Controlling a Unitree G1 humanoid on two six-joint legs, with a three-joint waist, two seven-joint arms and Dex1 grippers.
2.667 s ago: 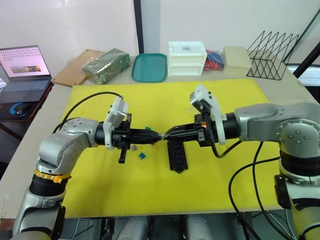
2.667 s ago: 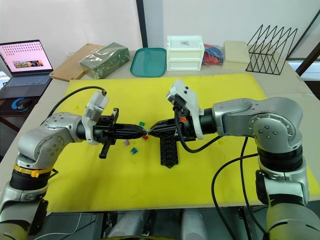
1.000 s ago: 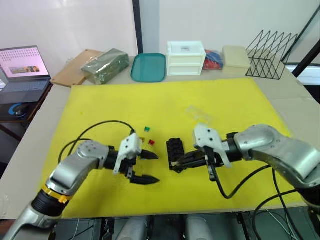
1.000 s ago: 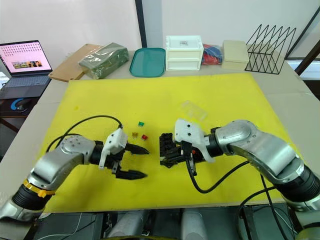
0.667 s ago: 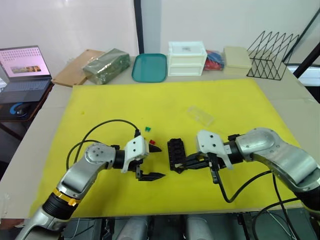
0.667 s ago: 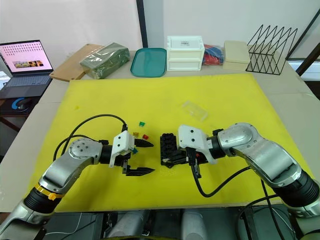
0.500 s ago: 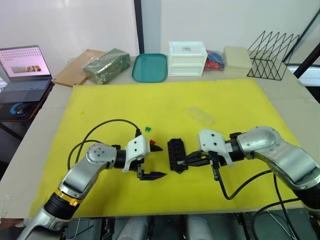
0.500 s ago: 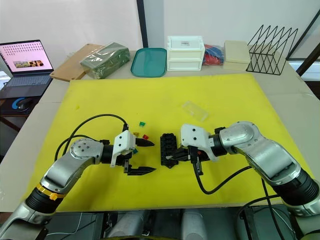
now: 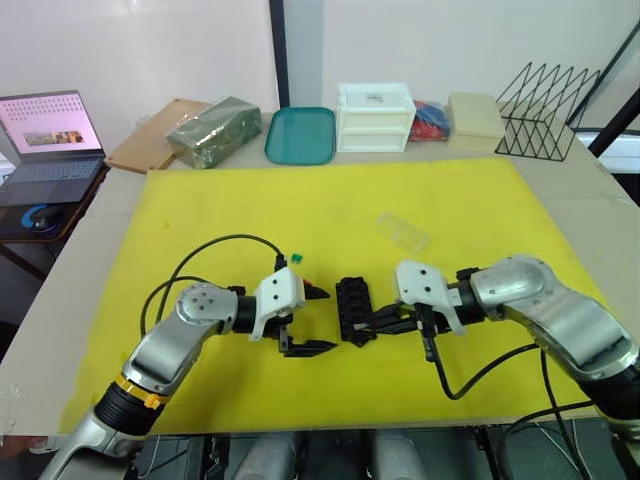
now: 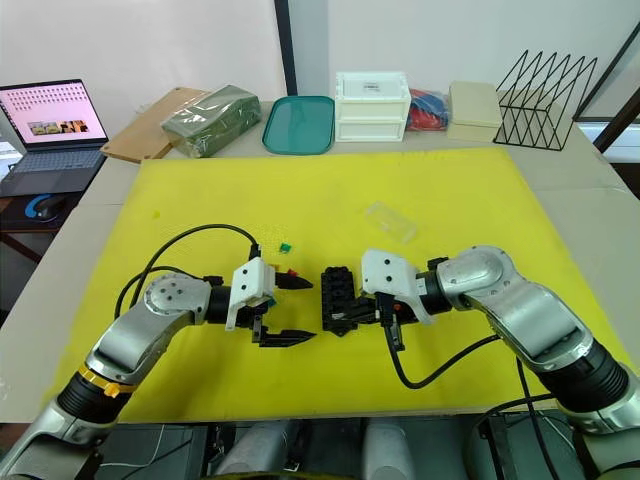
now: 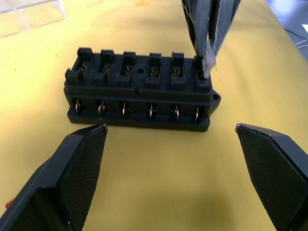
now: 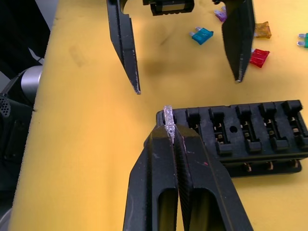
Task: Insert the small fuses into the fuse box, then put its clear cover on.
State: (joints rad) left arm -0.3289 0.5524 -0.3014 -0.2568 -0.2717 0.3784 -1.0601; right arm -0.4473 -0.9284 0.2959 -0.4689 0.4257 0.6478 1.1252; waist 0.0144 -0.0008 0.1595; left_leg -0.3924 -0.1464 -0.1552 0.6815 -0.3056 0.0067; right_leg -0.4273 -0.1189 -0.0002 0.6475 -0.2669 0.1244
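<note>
The black fuse box (image 10: 338,298) lies on the yellow mat (image 10: 450,190), its two rows of slots showing in the left wrist view (image 11: 139,91). My right gripper (image 12: 171,137) is shut on a small grey translucent fuse (image 12: 168,120), whose tip touches the box's end slot (image 11: 208,61). My left gripper (image 10: 303,310) stands open just left of the box, one finger on each side of its near end, touching nothing. Loose small fuses lie behind it: teal (image 12: 201,34), red (image 12: 258,57), amber (image 12: 262,30), purple (image 12: 220,14), green (image 10: 286,248). The clear cover (image 10: 390,221) rests on the mat beyond the box.
Along the table's back edge stand a teal tray (image 10: 299,124), a white drawer unit (image 10: 370,105), a black wire rack (image 10: 540,100) and a green packet (image 10: 210,118). A laptop (image 10: 50,135) sits off the table at the far left. Cables loop from both wrists over the mat.
My left gripper has come down beside the fuse box and has opened. The right gripper has come down to the box's near end with the fuse.
</note>
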